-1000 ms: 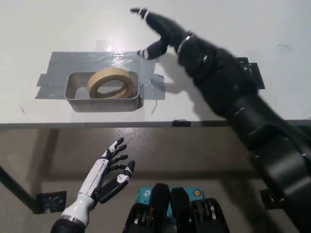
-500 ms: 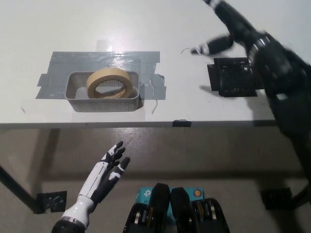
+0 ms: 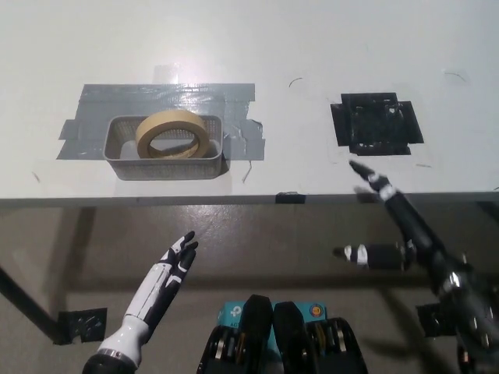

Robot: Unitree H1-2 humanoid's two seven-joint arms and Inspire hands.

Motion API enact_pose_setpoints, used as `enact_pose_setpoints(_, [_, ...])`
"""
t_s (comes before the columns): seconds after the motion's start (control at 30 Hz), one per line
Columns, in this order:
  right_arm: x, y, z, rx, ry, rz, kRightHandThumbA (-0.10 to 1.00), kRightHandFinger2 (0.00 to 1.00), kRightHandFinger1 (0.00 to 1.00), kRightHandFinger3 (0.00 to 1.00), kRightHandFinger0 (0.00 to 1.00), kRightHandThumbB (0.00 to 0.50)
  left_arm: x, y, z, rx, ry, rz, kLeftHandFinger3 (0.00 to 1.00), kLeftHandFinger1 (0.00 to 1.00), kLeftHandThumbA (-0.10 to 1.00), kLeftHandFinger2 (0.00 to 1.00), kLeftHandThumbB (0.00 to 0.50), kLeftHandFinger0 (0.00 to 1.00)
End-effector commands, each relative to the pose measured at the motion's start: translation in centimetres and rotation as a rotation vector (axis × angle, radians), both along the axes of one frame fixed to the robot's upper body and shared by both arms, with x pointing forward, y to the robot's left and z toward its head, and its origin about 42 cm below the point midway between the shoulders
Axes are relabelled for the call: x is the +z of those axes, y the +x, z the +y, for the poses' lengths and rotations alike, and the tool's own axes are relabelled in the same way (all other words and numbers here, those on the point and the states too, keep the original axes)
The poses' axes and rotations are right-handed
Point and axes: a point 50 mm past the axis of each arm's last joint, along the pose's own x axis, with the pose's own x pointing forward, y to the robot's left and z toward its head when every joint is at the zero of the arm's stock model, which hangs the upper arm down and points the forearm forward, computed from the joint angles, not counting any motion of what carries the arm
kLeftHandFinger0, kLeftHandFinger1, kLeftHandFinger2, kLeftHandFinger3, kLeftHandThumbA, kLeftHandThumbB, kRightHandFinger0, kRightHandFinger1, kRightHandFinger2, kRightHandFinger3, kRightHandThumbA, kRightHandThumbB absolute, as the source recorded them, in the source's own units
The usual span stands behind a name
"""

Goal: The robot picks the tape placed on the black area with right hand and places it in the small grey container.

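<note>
A beige roll of tape (image 3: 172,132) lies tilted inside the small grey mesh container (image 3: 125,164), which stands on grey tape strips at the table's left. The black area (image 3: 377,125) at the right of the table is bare. My black right hand (image 3: 394,226) is open, fingers spread, below the table's front edge and under the black area, holding nothing. My white left hand (image 3: 168,271) rests open at the lower left, below the table edge.
The white table (image 3: 257,47) ends at a front edge running across the middle of the picture. Below it is brown floor, with a dark table leg (image 3: 23,300) at the lower left.
My right hand has pulled back from above the table, moving right and then down below the front edge, so the black area is uncovered. The tape stays in the container.
</note>
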Motion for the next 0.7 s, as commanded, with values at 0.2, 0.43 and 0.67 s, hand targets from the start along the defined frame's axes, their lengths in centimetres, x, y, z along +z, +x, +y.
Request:
enact_pose_setpoints(0.2, [-2.3,-1.0,0.8,-0.073,0.196,-0.219,0.75,1.0,1.0,1.0,1.0,0.134,2.9,1.0,1.6,0.055,0.001,-0.171,1.0,1.0,1.0,1.0,0.117,1.0])
enact_pose_setpoints(0.43, [-5.2,-1.3,0.3,-0.072,0.186,-0.103,0.8,1.0,1.0,1.0,1.0,0.131,2.6,0.2,1.5,0.057,-0.002,-0.162,1.0,1.0,0.98,1.0,0.093,1.0])
enact_pose_setpoints(0.67, [-6.1,-2.1,0.5,-0.063,0.151,-0.11,0.75,1.0,1.0,1.0,1.0,0.141,2.4,-0.6,1.6,0.053,0.011,-0.151,1.0,1.0,0.96,1.0,0.069,1.0])
